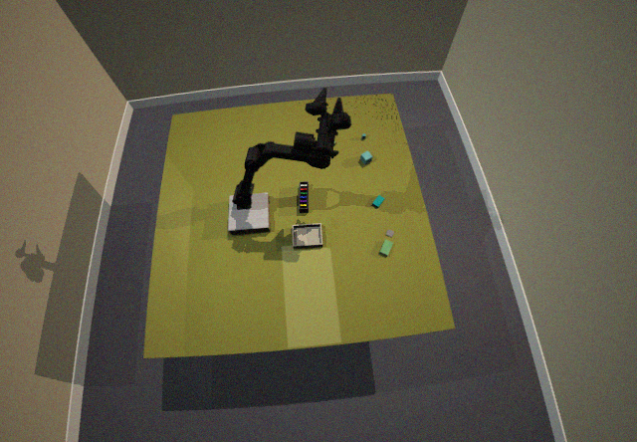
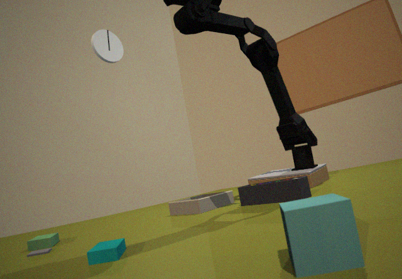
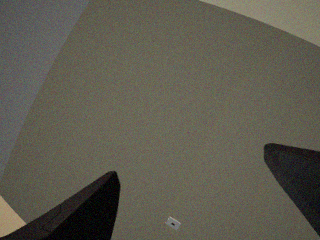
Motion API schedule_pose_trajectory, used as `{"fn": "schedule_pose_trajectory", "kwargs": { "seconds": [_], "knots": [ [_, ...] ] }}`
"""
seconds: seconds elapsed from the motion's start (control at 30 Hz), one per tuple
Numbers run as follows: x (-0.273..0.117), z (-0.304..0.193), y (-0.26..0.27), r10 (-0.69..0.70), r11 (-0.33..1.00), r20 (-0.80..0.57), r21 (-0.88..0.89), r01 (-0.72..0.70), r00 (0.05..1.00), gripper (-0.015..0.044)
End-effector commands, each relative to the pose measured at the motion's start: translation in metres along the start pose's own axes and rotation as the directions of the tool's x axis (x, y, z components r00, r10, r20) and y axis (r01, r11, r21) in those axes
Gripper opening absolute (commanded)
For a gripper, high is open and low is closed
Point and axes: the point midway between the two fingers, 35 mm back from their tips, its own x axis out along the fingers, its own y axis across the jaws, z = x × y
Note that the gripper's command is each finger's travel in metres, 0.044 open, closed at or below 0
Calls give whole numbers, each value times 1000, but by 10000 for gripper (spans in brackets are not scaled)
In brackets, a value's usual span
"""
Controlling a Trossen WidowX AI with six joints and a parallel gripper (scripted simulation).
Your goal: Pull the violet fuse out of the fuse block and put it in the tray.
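Reaching back toward the base comes first.
My gripper [image 1: 329, 102], fingers wide apart and empty, hangs high beyond the fuse block [image 1: 304, 197], pointing away.

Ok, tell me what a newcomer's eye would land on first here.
First the black arm, reared up from its grey base plate, its open gripper pointing away from everything on the yellow-green mat. Then the fuse block with its coloured fuses, beside the base, and the tray just in front of it.
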Motion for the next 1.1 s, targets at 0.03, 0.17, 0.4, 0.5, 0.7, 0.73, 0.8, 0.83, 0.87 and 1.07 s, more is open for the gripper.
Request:
{"fn": "schedule_pose_trajectory", "kwargs": {
  "seconds": [0.03,0.17,0.4,0.5,0.7,0.73,0.8,0.83,0.87,1.07],
  "knots": [
    [0,4,-3,-1,1000,23,4,1,1000,347],
    [-5,26,-22,-31,999,158,25,28,987,242],
    [-20,49,-59,-156,988,373,67,141,915,74],
    [-31,54,-83,-238,971,432,93,219,870,74],
    [-60,50,-140,-445,891,503,168,422,741,74],
    [-67,47,-152,-489,866,507,185,465,710,74],
    [-82,38,-174,-578,804,503,219,552,642,74],
    [-90,32,-185,-622,768,495,235,596,607,74],
    [-98,25,-196,-665,729,484,250,638,570,74],
    [-141,-21,-243,-857,476,363,285,832,365,74]
  ]
}}
